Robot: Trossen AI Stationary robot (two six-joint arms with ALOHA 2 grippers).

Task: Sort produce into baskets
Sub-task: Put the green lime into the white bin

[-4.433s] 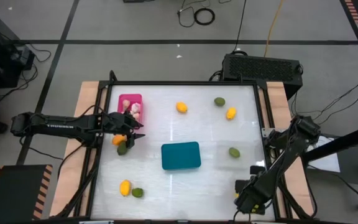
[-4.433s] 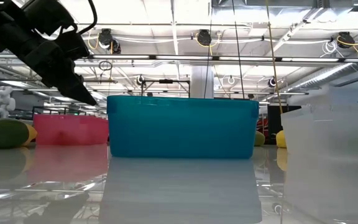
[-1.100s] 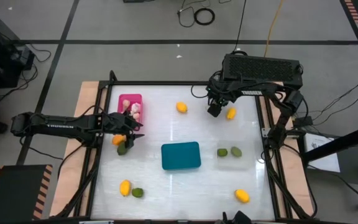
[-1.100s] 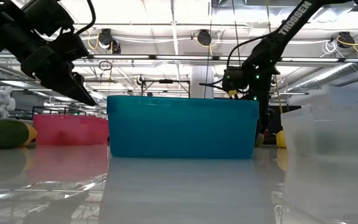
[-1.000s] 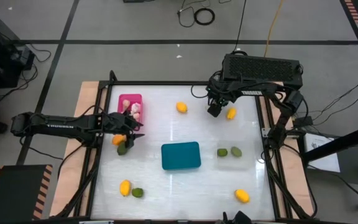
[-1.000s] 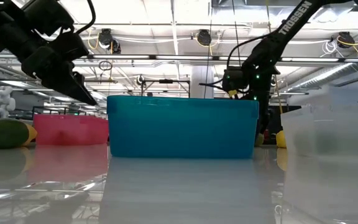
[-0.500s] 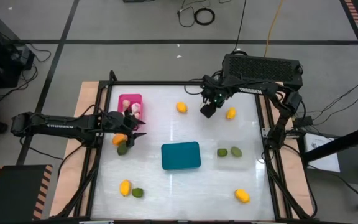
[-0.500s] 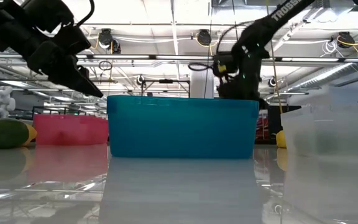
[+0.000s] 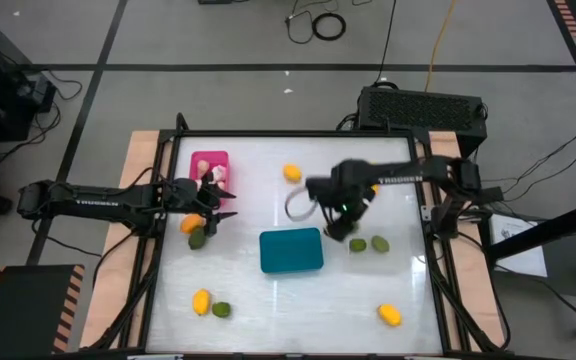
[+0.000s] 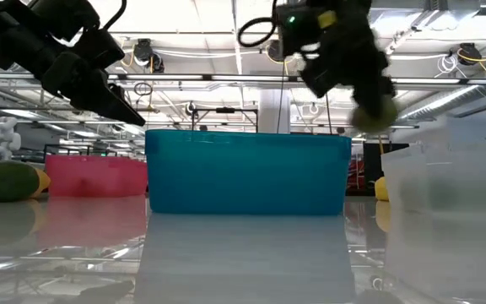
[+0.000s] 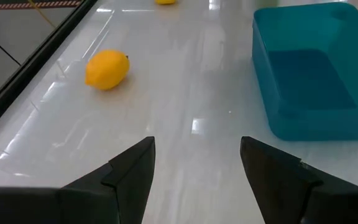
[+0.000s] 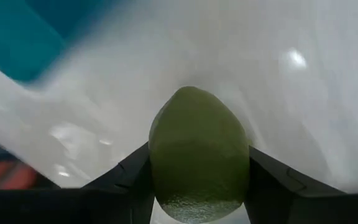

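Observation:
My right gripper [image 9: 339, 228] hangs above the table's middle, between the teal basket [image 9: 291, 250] and the clear basket [image 9: 372, 262], shut on a round green fruit [image 12: 197, 149]. Two green fruits [image 9: 368, 243] lie in the clear basket. The pink basket [image 9: 208, 160] at the far left holds pale bulbs. My left gripper [image 9: 220, 206] stands open near the pink basket, above an orange fruit [image 9: 190, 224] and a green one [image 9: 197, 239]. In the left wrist view its fingers frame bare table short of a yellow fruit [image 11: 107, 68]. My right gripper pinches the green fruit by its two opposite sides [image 12: 157, 168] between the two fingers. The fingers [image 10: 344, 80] slant steeply down from above. The fruit [image 10: 374, 114] is lifted clear, above the baskets' rims, and sticks out below the fingertips.
Loose yellow fruits lie at the far middle [image 9: 292, 173], near left [image 9: 201, 301] and near right [image 9: 389, 315]; a green fruit [image 9: 221, 309] sits beside the near-left one. A black frame [image 9: 298, 134] edges the table.
My right gripper has risen from the far right of the table with the green fruit and swung toward the near edge, to a spot beside the clear basket, tipping steeply downward. My left gripper has tipped up a little in place.

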